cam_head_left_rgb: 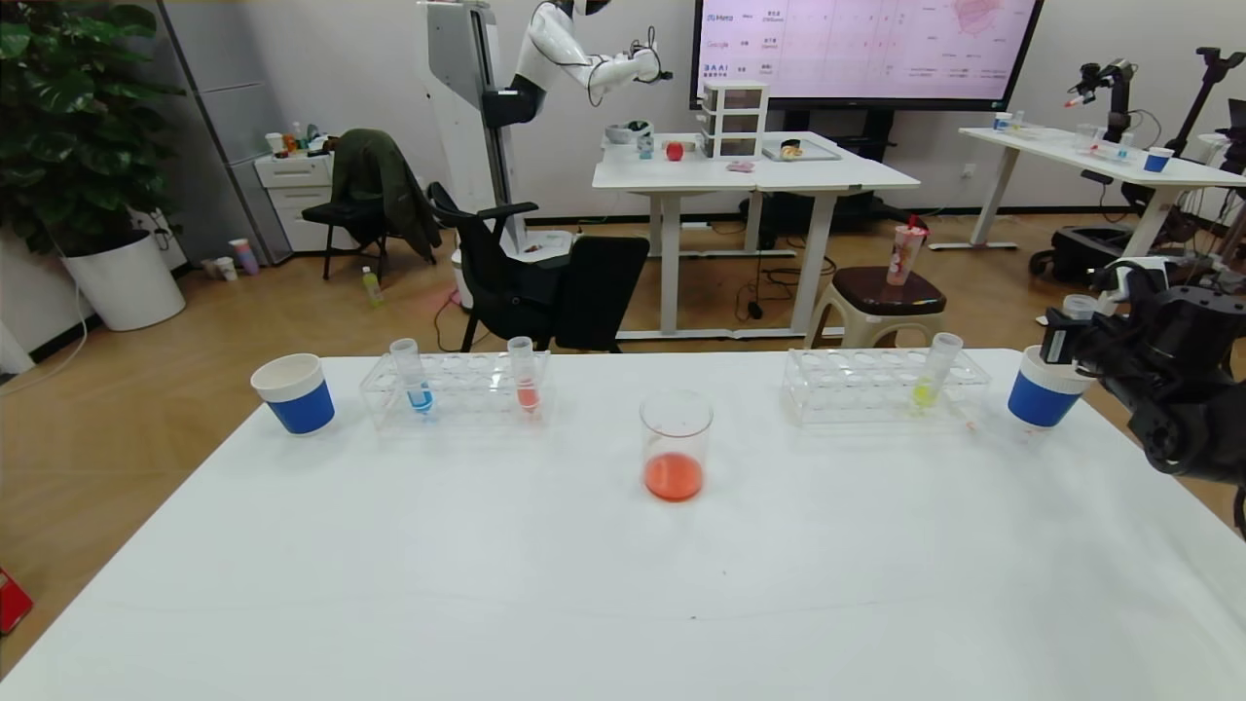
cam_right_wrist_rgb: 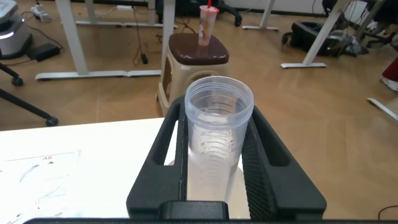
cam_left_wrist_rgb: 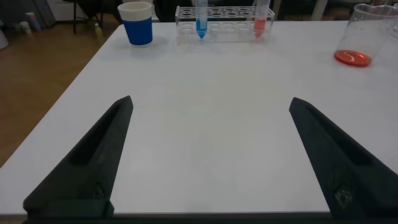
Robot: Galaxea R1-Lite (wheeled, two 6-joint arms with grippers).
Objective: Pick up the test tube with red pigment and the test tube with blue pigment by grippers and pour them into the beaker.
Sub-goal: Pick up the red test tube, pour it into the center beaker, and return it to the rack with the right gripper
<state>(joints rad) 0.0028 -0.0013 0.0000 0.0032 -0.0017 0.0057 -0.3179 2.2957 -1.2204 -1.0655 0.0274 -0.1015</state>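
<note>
The beaker stands mid-table with red liquid in its bottom; it also shows in the left wrist view. The test tube with blue pigment stands in the left rack, also seen in the left wrist view. My right gripper is at the table's right edge, over a blue-sleeved cup. It is shut on a clear, flared-rim test tube with no liquid showing in it. No tube with vivid red liquid is in view. My left gripper is open and empty, low over the near left of the table.
A tube with paler salmon-red liquid shares the left rack. A second rack at the right holds a yellow-green tube. Another blue-sleeved cup stands at the far left. The table's right edge lies under my right arm.
</note>
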